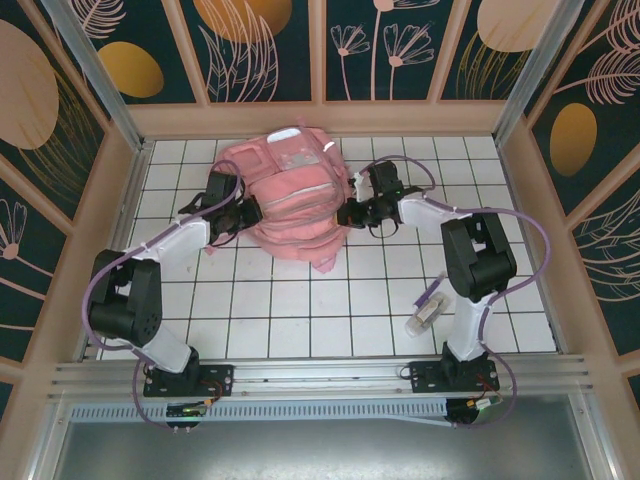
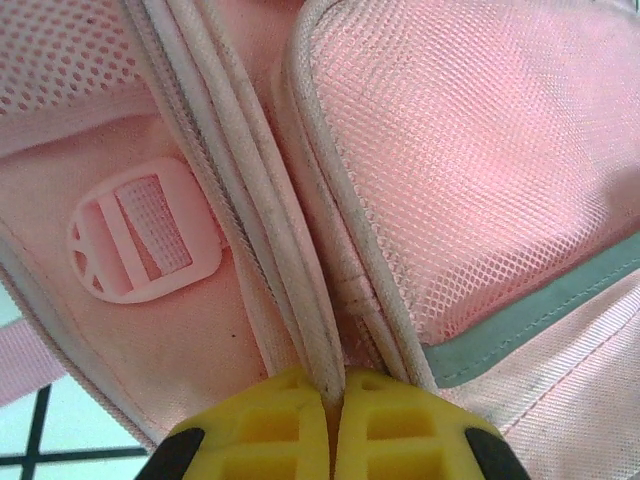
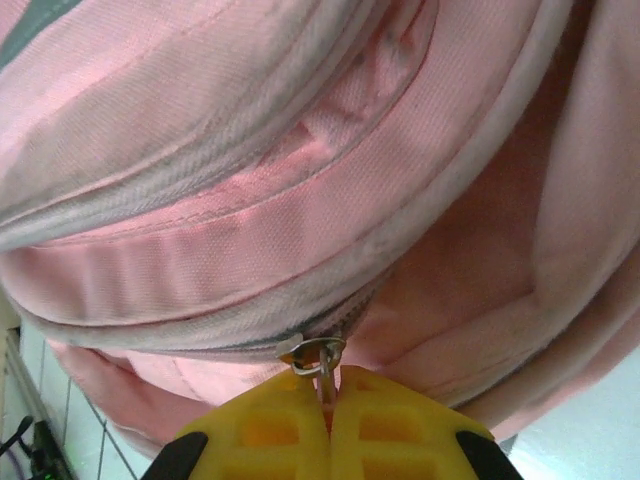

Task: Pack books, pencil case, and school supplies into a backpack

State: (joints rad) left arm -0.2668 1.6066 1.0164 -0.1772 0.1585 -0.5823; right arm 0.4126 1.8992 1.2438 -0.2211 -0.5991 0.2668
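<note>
Left pincer (image 2: 331, 392): yellow fingertips pressed together, clamped on a white piped seam of the pink backpack (image 2: 480, 150). Right pincer (image 3: 328, 388): also closed, nipping the small metal zipper pull (image 3: 318, 352) on the bag's zip line.

Seen from above, a slim purple pen (image 1: 433, 292) and a small whitish tube (image 1: 424, 316) lie close together on the white tiled table (image 1: 300, 310). They are nearest the arm bases, just beside the right arm's raised elbow.

Both arms stretch forward and bend inward, so the wrists meet the backpack from its left and right sides.

The backpack lies slumped at the far middle of the table. It is soft pink fabric with a clear front pocket and pale silver strips. Up close, the left wrist view shows a pink mesh pocket (image 2: 450, 120), a grey-green reflective strip (image 2: 540, 322) and a pink plastic strap buckle (image 2: 140, 245). The bag's inside is hidden, so what it holds cannot be told.
</note>
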